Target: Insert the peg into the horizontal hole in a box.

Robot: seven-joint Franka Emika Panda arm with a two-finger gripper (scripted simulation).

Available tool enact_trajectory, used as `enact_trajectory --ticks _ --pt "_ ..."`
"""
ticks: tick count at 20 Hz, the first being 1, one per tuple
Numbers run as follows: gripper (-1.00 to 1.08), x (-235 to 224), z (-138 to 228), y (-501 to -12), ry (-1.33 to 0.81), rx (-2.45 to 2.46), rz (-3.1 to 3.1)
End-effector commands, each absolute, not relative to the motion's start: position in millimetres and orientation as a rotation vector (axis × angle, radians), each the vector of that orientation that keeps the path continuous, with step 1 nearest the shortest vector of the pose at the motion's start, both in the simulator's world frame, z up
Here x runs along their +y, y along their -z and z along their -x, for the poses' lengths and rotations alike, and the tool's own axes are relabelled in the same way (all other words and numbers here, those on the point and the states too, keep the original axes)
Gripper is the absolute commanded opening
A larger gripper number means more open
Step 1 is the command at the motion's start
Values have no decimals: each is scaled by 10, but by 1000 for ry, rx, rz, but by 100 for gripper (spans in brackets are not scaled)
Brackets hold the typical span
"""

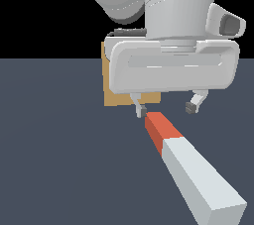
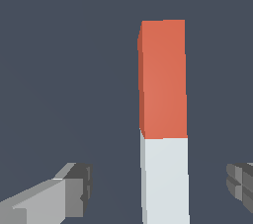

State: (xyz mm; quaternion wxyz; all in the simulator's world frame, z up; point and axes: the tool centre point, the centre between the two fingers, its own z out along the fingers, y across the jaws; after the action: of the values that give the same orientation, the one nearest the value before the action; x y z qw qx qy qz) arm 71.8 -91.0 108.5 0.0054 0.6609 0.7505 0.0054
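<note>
The peg (image 1: pixel 191 167) lies flat on the dark floor, its long white part toward the camera and its red end (image 1: pixel 161 130) pointing toward the box. In the wrist view the peg (image 2: pixel 164 119) runs between the two fingers. My gripper (image 1: pixel 166 108) is open and empty, hovering just above the red end with the fingertips (image 1: pixel 141 111) apart on either side. The tan box (image 1: pixel 111 87) stands behind the gripper, mostly hidden by the hand. Its hole is hidden.
The dark grey floor (image 1: pixel 59 159) spreads around the peg and box. The arm's white body (image 1: pixel 168 6) fills the upper middle of the exterior view.
</note>
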Motion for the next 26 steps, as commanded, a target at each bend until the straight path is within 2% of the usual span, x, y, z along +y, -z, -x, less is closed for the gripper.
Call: enact_trajectory --ticks 1,11,26 --pt "100 -1040 -801 -975 -13 2361 -2061" --pt "100 -1309 -982 -746 -1 2382 -2048" --pt "100 -1341 -1004 -575 1 2384 -2047"
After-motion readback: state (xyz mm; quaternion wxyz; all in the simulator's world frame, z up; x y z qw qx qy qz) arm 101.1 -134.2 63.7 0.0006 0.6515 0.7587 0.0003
